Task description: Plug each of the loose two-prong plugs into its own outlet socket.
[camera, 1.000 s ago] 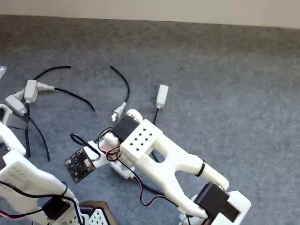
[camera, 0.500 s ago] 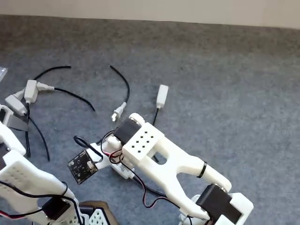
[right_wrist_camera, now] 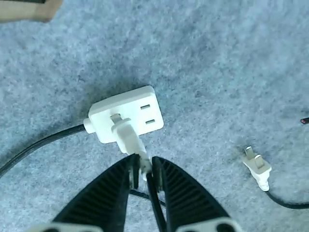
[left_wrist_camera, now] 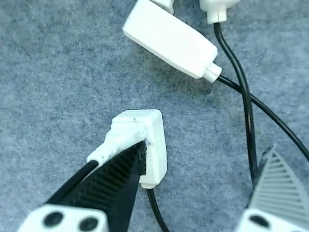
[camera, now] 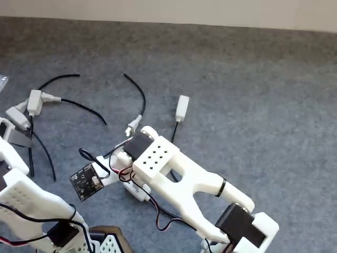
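**Right pincer.** The right pincer (right_wrist_camera: 145, 164) is clenched on the tail of a white plug (right_wrist_camera: 124, 134), where its cord begins. The plug's long axis runs in line with the fingers. Its nose is against the face of a white socket block (right_wrist_camera: 137, 104). I cannot tell how far the prongs are seated. A second pair of slots on that face is free.

**Right arm.** The right arm (camera: 174, 174) is stretched low and diagonally across the table (camera: 263, 105), and its wrist is bent down over the work.

**Left pincer.** The left pincer (left_wrist_camera: 205, 154) is released, with its jaws wide apart. The black finger (left_wrist_camera: 116, 179) touches a ridged plug (left_wrist_camera: 120, 137) that is joined to a small socket (left_wrist_camera: 155, 145). The grey finger (left_wrist_camera: 275, 183) stands apart, beside two black cords (left_wrist_camera: 246, 96). Another socket block (left_wrist_camera: 169, 36) lies just beyond.

**Clearance.**
- In the high view, bare table runs to the far edge and along the right side.
- At the left edge of the high view, the cords lie crowded together.

**Loose items.**
- A loose plug (camera: 134, 125) lies diagonally just off the right arm's wrist, with its prongs toward the arm.
- A spare socket (camera: 181, 107) lies nearby, its long axis nearly upright in the high view.
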